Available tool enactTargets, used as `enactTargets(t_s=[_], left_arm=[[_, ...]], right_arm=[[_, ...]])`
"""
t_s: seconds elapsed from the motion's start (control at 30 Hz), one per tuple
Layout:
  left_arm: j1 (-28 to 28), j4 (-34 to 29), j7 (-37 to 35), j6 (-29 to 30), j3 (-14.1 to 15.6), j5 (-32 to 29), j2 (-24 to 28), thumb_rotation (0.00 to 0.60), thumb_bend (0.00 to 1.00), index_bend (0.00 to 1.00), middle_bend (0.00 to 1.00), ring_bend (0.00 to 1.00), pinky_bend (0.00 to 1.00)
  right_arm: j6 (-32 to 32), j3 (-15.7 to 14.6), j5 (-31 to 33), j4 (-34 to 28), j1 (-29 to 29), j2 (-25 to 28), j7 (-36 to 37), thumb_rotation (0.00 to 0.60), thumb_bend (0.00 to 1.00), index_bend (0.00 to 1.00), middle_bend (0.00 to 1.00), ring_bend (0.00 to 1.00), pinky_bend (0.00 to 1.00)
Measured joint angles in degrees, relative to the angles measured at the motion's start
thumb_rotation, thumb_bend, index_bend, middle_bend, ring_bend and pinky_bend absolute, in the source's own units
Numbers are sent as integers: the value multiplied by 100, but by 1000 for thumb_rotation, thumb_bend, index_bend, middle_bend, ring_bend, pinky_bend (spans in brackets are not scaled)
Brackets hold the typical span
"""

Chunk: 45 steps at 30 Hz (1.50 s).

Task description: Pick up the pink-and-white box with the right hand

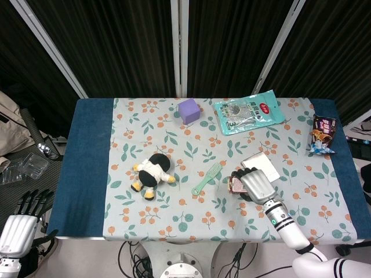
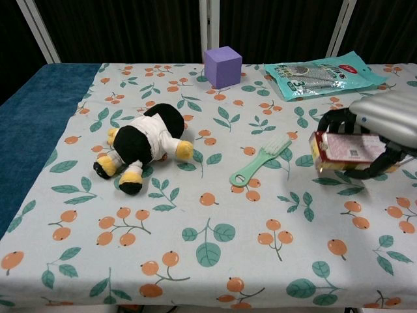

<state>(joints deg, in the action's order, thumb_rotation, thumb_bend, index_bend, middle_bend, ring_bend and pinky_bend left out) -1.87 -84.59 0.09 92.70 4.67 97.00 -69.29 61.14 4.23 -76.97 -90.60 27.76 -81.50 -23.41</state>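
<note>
The pink-and-white box (image 2: 343, 149) hangs clear of the flowered cloth at the right, and my right hand (image 2: 384, 127) grips it with fingers on its far side and thumb on its near side. In the head view the box (image 1: 235, 185) pokes out to the left of that hand (image 1: 257, 184), just right of the green comb. My left hand (image 1: 20, 223) stays low beyond the table's near left corner, fingers apart and holding nothing.
A green comb (image 2: 260, 160) lies just left of the held box. A plush toy (image 2: 143, 143) lies left of centre, a purple cube (image 2: 223, 66) and a teal snack bag (image 2: 322, 72) at the back. A flat silver scale (image 1: 263, 165) and a dark snack pack (image 1: 322, 134) lie to the right.
</note>
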Motion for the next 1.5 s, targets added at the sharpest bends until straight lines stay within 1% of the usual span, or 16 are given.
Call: enactTargets(t_s=[0.13, 0.3, 0.43, 0.5, 0.57, 0.7, 0.77, 0.8, 0.87, 1.03, 1.13, 1.23, 1.33, 1.37, 1.43, 1.5], left_arm=[[17, -18, 21, -22, -4, 4, 0, 600, 106, 102, 61, 0, 70], [32, -63, 61, -41, -10, 6, 26, 600, 106, 102, 61, 0, 70], [47, -81, 74, -97, -8, -19, 40, 600, 106, 102, 61, 0, 70], [61, -87, 79, -127, -8, -30, 43, 600, 107, 102, 60, 0, 70], [74, -88, 73, -153, -12, -42, 43, 600, 106, 102, 60, 0, 70], [92, -71, 58, -199, -7, -52, 25, 600, 106, 102, 61, 0, 70], [92, -58, 54, -205, -4, -60, 16, 600, 106, 102, 61, 0, 70], [90, -56, 51, -202, -4, -63, 15, 600, 106, 102, 61, 0, 70], [86, -56, 47, -186, -5, -62, 17, 600, 107, 102, 61, 0, 70], [71, -63, 52, -138, -5, -41, 26, 600, 106, 103, 61, 0, 70], [67, -74, 58, -118, -7, -32, 27, 600, 106, 102, 61, 0, 70], [57, -85, 64, -68, -14, -14, 30, 600, 106, 102, 61, 0, 70], [48, -112, 73, -36, -20, -1, 46, 600, 107, 102, 61, 0, 70], [48, -126, 79, -28, -24, 3, 58, 600, 106, 102, 61, 0, 70], [55, -146, 88, -16, -42, 5, 73, 600, 107, 102, 61, 0, 70], [75, -163, 100, -14, -70, 2, 86, 600, 107, 102, 61, 0, 69]], right_arm=[[53, 198, 164, 205, 10, 96, 144, 600, 232, 464, 482, 387, 500], [-179, 375, 644, 697, 111, 59, 207, 600, 232, 460, 473, 387, 492], [-485, 474, 991, 1081, 207, -81, 373, 600, 232, 436, 444, 387, 477], [-511, 496, 1028, 1272, 241, -189, 441, 600, 231, 397, 416, 378, 452], [-551, 498, 1077, 1431, 275, -286, 474, 600, 228, 336, 365, 335, 406], [-589, 487, 1102, 1621, 324, -402, 510, 600, 205, 201, 227, 174, 257], [-594, 483, 1092, 1665, 339, -425, 569, 600, 166, 61, 125, 70, 150], [-613, 479, 1089, 1674, 347, -426, 585, 600, 144, 14, 80, 28, 96], [-659, 470, 1078, 1680, 365, -412, 638, 600, 114, 0, 33, 0, 29], [-619, 454, 972, 1604, 353, -332, 832, 600, 92, 0, 12, 0, 6], [-445, 429, 833, 1428, 282, -214, 923, 600, 74, 0, 10, 0, 0], [-71, 341, 567, 1118, 107, 3, 1008, 600, 55, 0, 4, 0, 0], [525, 138, 165, 737, -211, 308, 1038, 600, 44, 0, 0, 0, 0], [816, 28, -12, 613, -377, 427, 1027, 600, 44, 0, 0, 0, 0], [1297, -149, -261, 476, -668, 583, 1006, 600, 44, 0, 0, 0, 0], [1890, -359, -497, 398, -1080, 727, 1010, 600, 44, 0, 0, 0, 0]])
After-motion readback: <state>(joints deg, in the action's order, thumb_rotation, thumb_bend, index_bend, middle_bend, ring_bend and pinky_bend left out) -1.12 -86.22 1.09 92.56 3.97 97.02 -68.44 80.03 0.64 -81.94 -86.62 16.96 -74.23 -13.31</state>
